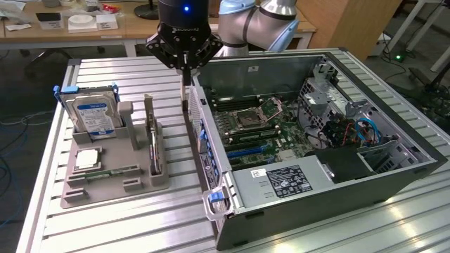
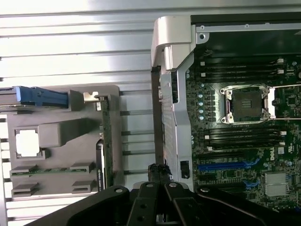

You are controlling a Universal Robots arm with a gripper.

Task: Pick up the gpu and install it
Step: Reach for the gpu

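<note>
One gripper (image 1: 185, 103), jaws pressed together, empty, over gap between tray (image 1: 105, 191) and case (image 1: 316, 203) | gpu (image 1: 150, 138) upright in tray slot | drive (image 1: 94, 117), CPU (image 1: 87, 158), memory stick (image 1: 105, 173) alongside

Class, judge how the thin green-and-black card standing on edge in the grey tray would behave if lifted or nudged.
The thin green-and-black card looks rigid, so it probably lifts stiffly. Standing on its narrow edge in a slot of the grey tray, it would likely tip sideways once freed. Its exposed circuitry suggests fragility.
</note>
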